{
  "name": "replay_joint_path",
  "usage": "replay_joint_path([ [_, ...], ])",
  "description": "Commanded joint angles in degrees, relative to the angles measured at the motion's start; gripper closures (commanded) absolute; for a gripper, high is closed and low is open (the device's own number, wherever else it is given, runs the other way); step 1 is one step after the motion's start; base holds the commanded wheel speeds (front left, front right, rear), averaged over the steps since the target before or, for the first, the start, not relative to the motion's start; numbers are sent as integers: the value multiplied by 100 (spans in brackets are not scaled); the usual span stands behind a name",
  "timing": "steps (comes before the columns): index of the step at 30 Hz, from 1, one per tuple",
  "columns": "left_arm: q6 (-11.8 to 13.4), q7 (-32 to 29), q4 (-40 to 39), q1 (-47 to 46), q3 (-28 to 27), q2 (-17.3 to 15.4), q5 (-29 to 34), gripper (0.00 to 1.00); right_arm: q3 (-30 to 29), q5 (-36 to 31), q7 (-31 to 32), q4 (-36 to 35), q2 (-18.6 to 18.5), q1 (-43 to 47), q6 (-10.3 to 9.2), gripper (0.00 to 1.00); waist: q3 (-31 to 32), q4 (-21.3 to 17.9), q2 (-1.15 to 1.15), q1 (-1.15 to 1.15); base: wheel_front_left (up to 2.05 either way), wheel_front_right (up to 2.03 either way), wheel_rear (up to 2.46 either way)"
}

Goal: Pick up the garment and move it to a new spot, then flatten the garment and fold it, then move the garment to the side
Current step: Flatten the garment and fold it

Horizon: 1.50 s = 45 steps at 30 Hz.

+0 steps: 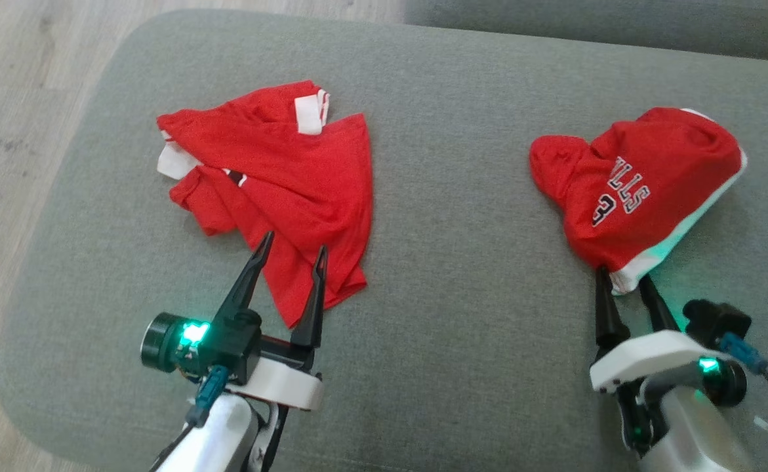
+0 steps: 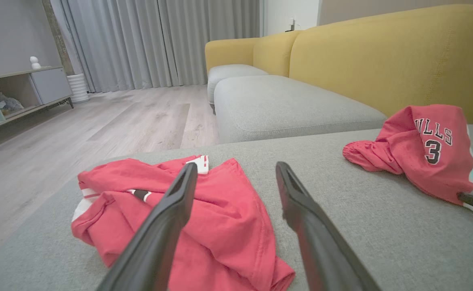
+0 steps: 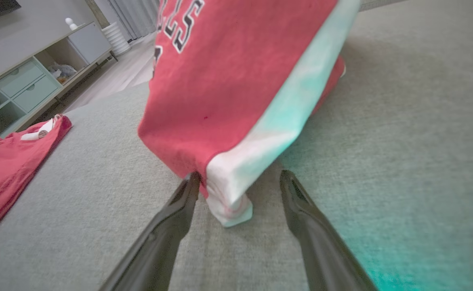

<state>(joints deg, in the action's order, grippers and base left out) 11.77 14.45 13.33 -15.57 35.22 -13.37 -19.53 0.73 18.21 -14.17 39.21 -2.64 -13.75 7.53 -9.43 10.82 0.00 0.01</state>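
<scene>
We see a wide grey cushion [image 1: 462, 367] in front, with pale wood floor [image 2: 111, 121] off its left edge. Beyond it stands a yellow sofa [image 2: 381, 52] with grey seats [image 2: 293, 105]. Grey curtains [image 2: 147, 40] hang to the floor along the far wall. At the left, a low cabinet [image 2: 22, 89] has open shelves and drawers, a small white figure [image 2: 34, 62] on top and a ribbed white pot [image 2: 77, 87] beside it.

Head looks down; low wrist views share the numbered garment [image 1: 639, 190].
</scene>
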Motion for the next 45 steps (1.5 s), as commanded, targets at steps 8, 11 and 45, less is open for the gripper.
replay_joint_path([
  [8,-143,54,26,-165,-484,42,222,0,352,265,-80,88,-23,-520,-4,100,73,59,0,-1,0,0,0],
  [11,-173,54,48,-74,-551,84,256,0,241,237,-81,-239,-23,-336,-4,100,242,-36,0,-1,0,0,0],
  [45,-532,55,139,546,-1140,529,543,0,-1812,-1184,1827,-3096,-189,-2018,-4,100,956,57,0,-1,0,0,0],
])
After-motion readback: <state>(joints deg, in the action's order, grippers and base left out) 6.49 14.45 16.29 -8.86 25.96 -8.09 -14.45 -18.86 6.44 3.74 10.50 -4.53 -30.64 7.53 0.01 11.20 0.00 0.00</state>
